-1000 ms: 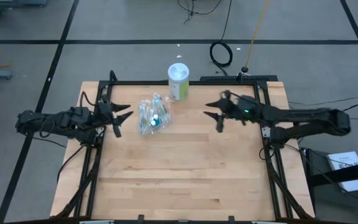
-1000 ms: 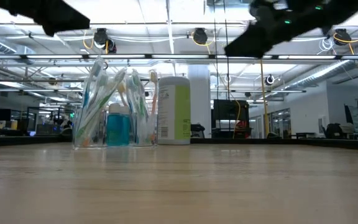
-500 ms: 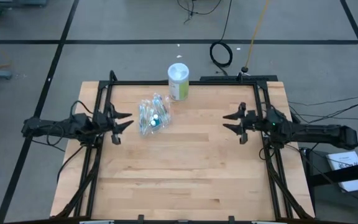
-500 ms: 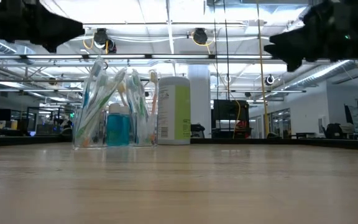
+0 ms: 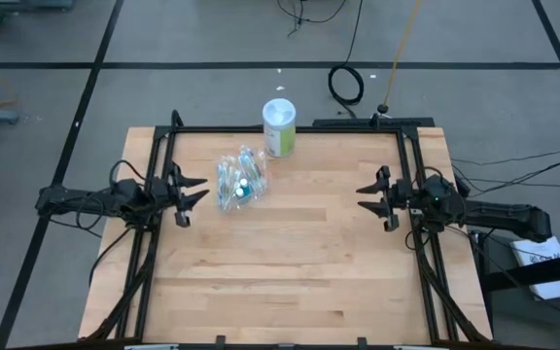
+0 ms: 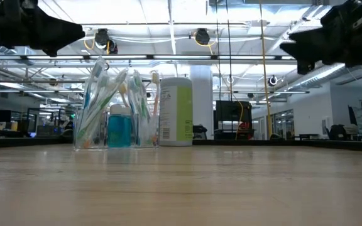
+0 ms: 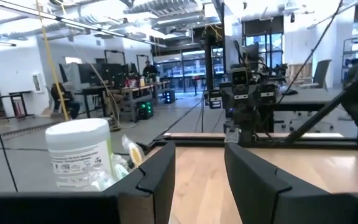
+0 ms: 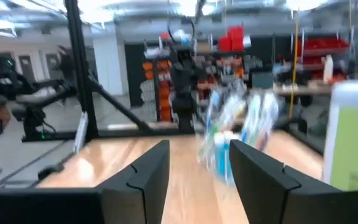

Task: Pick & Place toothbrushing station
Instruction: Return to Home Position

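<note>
Two arms flank the bench (image 5: 290, 282) with nothing in their grip. The left arm (image 5: 90, 200) is held well above the bench's left edge, the left jaws spread apart and empty, pointing toward the clear container (image 5: 238, 183) from near it. The right arm (image 5: 479, 210) lies across the right edge, the right jaws likewise spread and empty, well apart from everything. The container stands upright toward the back of the bench, left of centre, and the toothbrushes (image 6: 100, 94) lean fanned inside it, heads up, around a blue bottle (image 6: 119, 129). That upright packing is what makes it read as a finished station rather than loose stock. A white canister (image 6: 176, 112) with a green label stands just behind and beside it, seemingly not touching. No brush shows loose on the boards, so I judge the sorting done, with both arms held to the sides so the set is not knocked.
</note>
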`<state>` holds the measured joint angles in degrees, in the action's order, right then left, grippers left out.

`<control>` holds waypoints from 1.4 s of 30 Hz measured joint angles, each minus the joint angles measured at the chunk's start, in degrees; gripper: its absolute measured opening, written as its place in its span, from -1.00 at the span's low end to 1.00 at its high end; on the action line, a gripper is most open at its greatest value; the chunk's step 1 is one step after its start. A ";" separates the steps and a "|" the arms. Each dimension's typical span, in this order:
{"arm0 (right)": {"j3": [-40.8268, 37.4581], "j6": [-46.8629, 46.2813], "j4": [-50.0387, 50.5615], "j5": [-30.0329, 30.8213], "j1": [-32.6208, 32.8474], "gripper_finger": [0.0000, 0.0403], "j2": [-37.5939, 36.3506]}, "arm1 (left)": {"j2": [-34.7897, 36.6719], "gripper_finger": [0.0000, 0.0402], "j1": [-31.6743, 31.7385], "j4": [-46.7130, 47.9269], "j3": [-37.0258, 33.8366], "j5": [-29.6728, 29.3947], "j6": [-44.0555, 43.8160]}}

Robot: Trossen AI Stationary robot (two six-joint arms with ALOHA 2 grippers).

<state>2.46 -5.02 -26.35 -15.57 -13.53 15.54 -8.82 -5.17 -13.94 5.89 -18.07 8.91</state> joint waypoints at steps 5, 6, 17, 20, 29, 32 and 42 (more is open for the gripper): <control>-0.07 0.23 5.80 0.22 -0.79 -0.21 -5.92 | 0.02 -0.28 -0.07 0.16 -0.33 0.45 0.05; -0.08 0.31 6.94 0.22 -0.90 -0.21 -7.11 | 0.02 -0.28 -0.07 0.16 -0.80 0.44 0.04; -0.17 0.12 15.77 0.26 -1.15 -0.21 -13.37 | 0.00 -0.28 -0.04 -6.04 -4.33 3.54 -0.10; -0.17 0.02 16.06 0.29 -1.15 -0.21 -13.68 | 0.00 -0.28 -0.04 -6.10 -4.33 5.64 -1.10; -0.17 1.06 17.65 0.35 -1.12 -0.21 -13.65 | -0.16 -0.28 -0.06 -2.86 -5.07 6.76 -2.06; -0.20 -0.15 17.62 0.35 -1.12 -0.21 -13.65 | -0.15 -0.28 -0.07 -1.14 -5.05 6.81 -3.67; -0.20 -0.30 17.62 0.39 -1.12 -0.21 -13.65 | -0.18 -0.28 -0.07 6.37 -5.05 6.46 -6.01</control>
<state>2.26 -5.32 -8.73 -15.18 -14.66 1.89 -8.99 -5.23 -7.57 0.84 -11.61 2.89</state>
